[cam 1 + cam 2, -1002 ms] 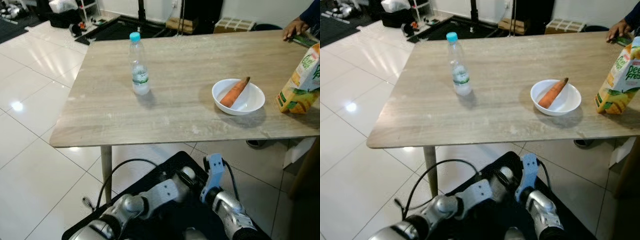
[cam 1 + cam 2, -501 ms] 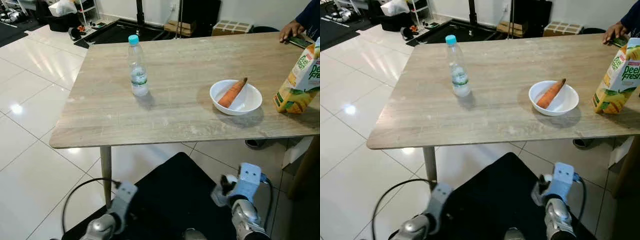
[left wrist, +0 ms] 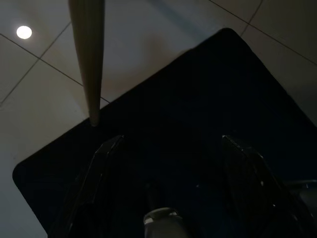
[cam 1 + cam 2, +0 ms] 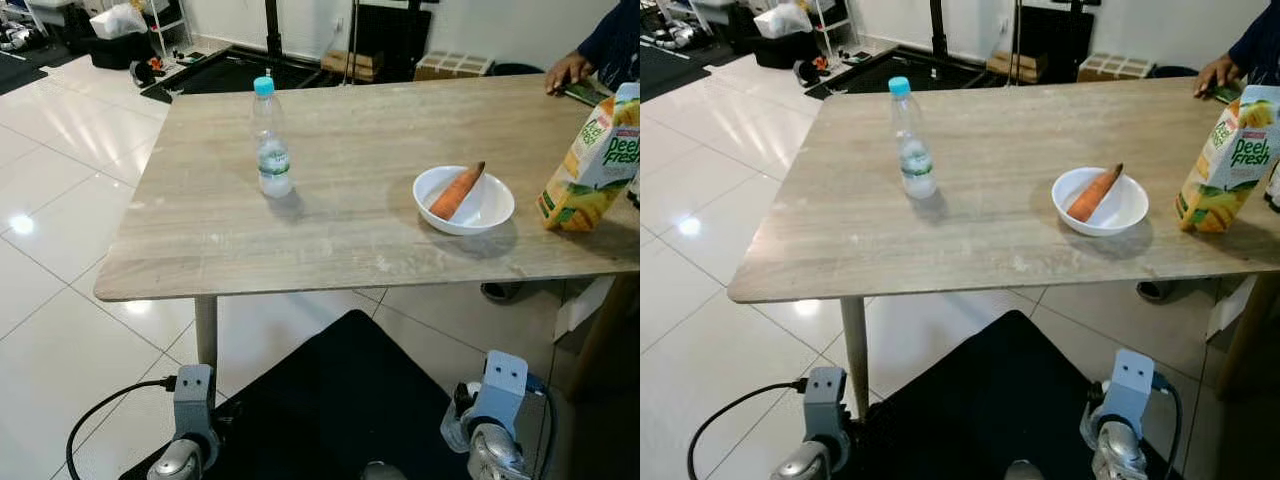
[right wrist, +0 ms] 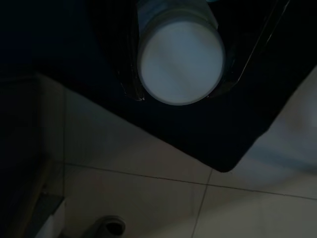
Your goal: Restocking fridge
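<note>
**Both arms low, one already loaded**

I hold the right tool [image 5: 178, 59] clamped on a white-bottomed container [image 5: 180, 62]; its wrist view shows this best. The left tool [image 3: 168, 168] hangs spread, empty, over the black mat [image 3: 198, 99]. On the bench [image 4: 350, 240]: water bottle [image 4: 271, 145] at 11 o'clock, carrot [image 4: 455, 191] in bowl [image 4: 464, 200] and juice carton [image 4: 592, 160] at 2, within reach for restocking.

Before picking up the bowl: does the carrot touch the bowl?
Touching. In the left eye view, the carrot lies inside the white bowl, its thin end leaning on the rim.
</note>
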{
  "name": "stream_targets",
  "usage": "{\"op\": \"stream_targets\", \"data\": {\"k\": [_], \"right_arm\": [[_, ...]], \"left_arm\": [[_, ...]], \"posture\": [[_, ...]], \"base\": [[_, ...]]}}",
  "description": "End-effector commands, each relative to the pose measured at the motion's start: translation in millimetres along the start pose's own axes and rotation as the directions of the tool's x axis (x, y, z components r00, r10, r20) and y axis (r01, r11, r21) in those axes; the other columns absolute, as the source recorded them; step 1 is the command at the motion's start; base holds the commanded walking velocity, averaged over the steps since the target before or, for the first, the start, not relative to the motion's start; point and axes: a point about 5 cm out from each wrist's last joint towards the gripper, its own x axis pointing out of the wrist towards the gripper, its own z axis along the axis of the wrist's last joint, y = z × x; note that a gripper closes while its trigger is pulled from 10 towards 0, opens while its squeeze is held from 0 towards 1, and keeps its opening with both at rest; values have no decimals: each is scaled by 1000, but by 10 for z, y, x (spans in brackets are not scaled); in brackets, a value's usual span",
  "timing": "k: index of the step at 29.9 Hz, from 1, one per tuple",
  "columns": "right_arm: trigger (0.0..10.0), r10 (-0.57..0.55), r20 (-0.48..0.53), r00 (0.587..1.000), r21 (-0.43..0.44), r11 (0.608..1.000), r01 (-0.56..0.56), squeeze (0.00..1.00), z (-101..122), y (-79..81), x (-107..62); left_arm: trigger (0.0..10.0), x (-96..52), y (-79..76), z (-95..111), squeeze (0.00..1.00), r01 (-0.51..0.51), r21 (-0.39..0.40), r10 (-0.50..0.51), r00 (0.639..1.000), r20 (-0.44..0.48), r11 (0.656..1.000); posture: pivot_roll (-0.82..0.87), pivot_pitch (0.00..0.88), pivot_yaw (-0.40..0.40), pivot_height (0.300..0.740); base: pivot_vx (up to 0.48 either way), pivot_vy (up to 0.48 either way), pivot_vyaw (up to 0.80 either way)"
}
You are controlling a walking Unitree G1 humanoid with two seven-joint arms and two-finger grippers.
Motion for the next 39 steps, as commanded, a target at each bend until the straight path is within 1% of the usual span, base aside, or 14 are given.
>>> {"op": "stream_targets", "data": {"k": [1,5,7,8,9,10,11,13,19,22,26,33,37,39], "right_arm": [[10000,-4,-44,999,-26,1000,3,0,-107,-14,-35],[10000,18,-67,998,-49,999,-22,0,-160,-23,-53],[10000,135,-85,987,-69,988,-141,0,-227,73,-92],[10000,135,-85,987,-69,988,-141,0,-227,73,-92],[10000,251,-96,963,-119,958,-262,0,-264,198,-128],[10000,251,-96,963,-119,958,-262,0,-264,198,-128],[10000,371,-109,922,-203,900,-386,0,-289,334,-172],[10000,527,-138,839,-283,790,-543,0,-297,535,-230],[10000,591,-146,793,-281,744,-606,0,-252,675,-237],[10000,625,-185,758,-304,697,-649,0,-276,768,-263],[10000,627,-185,757,-312,692,-650,0,-282,795,-273],[10000,610,-154,778,-254,736,-627,0,-258,769,-254],[10000,612,-167,773,-249,733,-633,0,-276,751,-257],[10000,588,-161,793,-225,760,-610,0,-275,703,-240]], "left_arm": [[10000,-13,-38,-44,0,19,35,-18,1000,-15,999],[10000,2,-142,-44,0,97,114,-94,995,-30,989],[10000,-5,-228,-38,0,187,176,-185,982,-25,967],[10000,-5,-228,-38,0,187,176,-185,982,-25,967],[10000,-21,-232,-55,0,211,171,-210,977,-26,962],[10000,-21,-232,-55,0,211,171,-210,977,-26,962],[10000,-47,-210,-100,0,220,152,-217,975,-40,963],[10000,-128,-117,-238,0,225,123,-215,972,-94,967],[10000,-212,-20,-349,0,202,65,-193,974,-115,977],[10000,-294,84,-450,0,150,74,-139,980,-141,986],[10000,-330,114,-494,0,135,71,-124,981,-148,988],[10000,-333,126,-470,0,115,52,-109,988,-113,992],[10000,-325,136,-461,0,91,29,-88,990,-108,995],[10000,-312,109,-456,0,109,54,-102,988,-116,993]], "posture": [[-175,92,55,725],[-164,74,43,725],[-164,71,49,725],[-164,71,49,725],[-167,81,64,725],[-167,81,64,725],[-167,81,64,725],[-150,95,49,725],[-99,96,5,725],[-78,116,-14,725],[-65,124,-26,725],[-61,115,-42,725],[-76,118,-23,725],[-70,100,-28,725]], "base": [[0,0,0],[0,0,0],[0,0,0],[0,0,0],[0,0,0],[0,0,0],[0,0,0],[0,0,0],[0,0,0],[0,0,0],[0,0,0],[0,0,0],[0,0,0],[0,0,0]]}}
